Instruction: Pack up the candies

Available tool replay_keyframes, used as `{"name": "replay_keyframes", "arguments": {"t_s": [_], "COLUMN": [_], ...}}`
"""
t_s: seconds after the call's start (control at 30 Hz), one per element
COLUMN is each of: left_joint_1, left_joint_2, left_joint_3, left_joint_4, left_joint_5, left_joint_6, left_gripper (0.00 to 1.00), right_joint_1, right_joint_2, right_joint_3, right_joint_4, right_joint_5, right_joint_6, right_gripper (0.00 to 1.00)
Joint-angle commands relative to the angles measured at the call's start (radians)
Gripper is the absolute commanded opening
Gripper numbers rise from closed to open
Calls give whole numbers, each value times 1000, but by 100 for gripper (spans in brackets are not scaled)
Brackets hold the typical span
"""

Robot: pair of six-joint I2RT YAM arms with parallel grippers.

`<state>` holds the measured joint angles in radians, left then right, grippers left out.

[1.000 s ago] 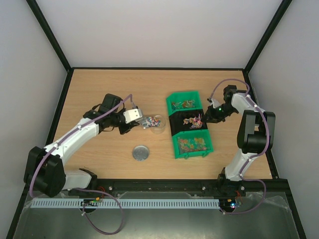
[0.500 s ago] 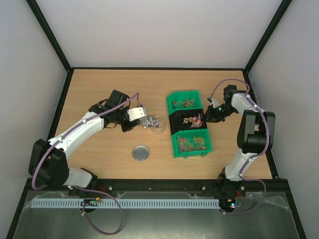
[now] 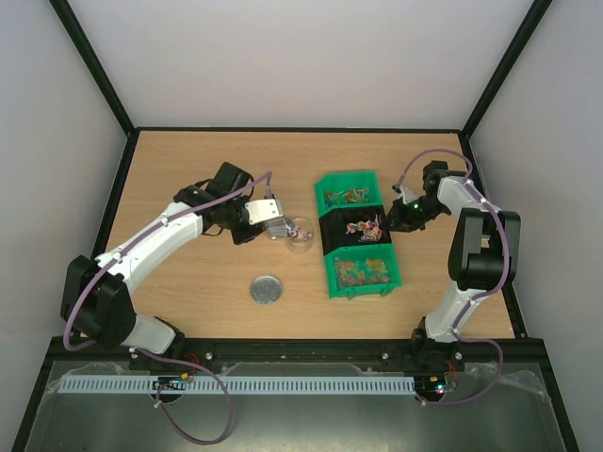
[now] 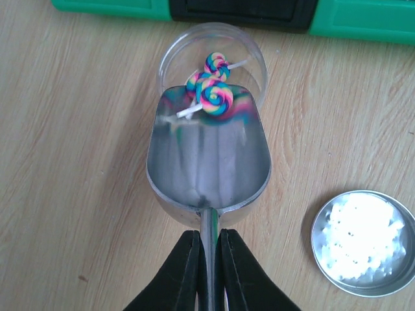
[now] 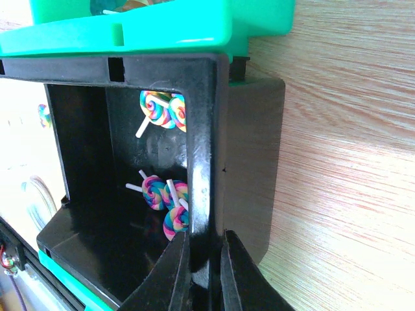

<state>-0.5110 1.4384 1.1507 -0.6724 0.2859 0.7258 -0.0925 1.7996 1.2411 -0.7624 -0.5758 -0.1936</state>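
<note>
Wood-grain worktop [image 3: 188,169] carries everything. On its right half sits a row of three open plastic bins: a green bin [image 3: 347,193] at the far end, a black bin [image 5: 130,129] in the middle and a second green bin [image 3: 363,273] nearest the arm bases. The right pincer [image 5: 204,249] is clamped on the black bin's side wall, pinning it for scooping.

Left of the bins, the left pincer [image 4: 209,236] is closed tight on the thin handle of a shiny metal scoop [image 4: 207,162]. The scoop's lip overhangs a small clear round plastic cup [image 4: 249,65]. A round silver lid [image 4: 363,243] lies flat on the worktop nearby, apart from both.

A few small swirl-patterned lollipop candies [image 4: 216,97] on white sticks sit right at the scoop's lip, partly over the cup mouth; more lie in the black bin [image 5: 162,194].

The pour looks nearly finished. To do it well, I would:
- raise the handle slowly, so the candies slide rather than bounce out;
- hold the lip centred inside the rim;
- avoid leaning on the cup, since nothing holds it and it likely tips or skids easily.

A stick could catch across the rim; a slight roll of the scoop should free it.
</note>
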Motion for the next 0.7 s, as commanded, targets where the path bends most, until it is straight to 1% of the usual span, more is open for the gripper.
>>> {"name": "replay_keyframes", "arguments": {"t_s": [0.0, 0.23, 0.37, 0.47, 0.67], "left_joint_1": [-10, -17, -18, -27, -104], "left_joint_2": [15, 16, 3, 34, 224], "left_joint_3": [45, 84, 120, 195, 420], "left_joint_4": [-79, -119, -132, -141, -214], "left_joint_5": [-34, -62, -41, -1, 31], "left_joint_6": [25, 26, 16, -14, -132], "left_gripper": [2, 2, 2, 2, 2], "right_joint_1": [-4, -5, -4, -4, -3], "right_joint_2": [-2, -6, -8, -11, -29], "right_joint_3": [-8, -17, -15, -15, -37], "right_joint_4": [6, 10, 12, 16, 33], "right_joint_5": [-67, -73, -78, -83, -86], "right_joint_6": [-1, -1, 3, 9, 34], "right_gripper": [1, 1, 1, 1, 1]}}
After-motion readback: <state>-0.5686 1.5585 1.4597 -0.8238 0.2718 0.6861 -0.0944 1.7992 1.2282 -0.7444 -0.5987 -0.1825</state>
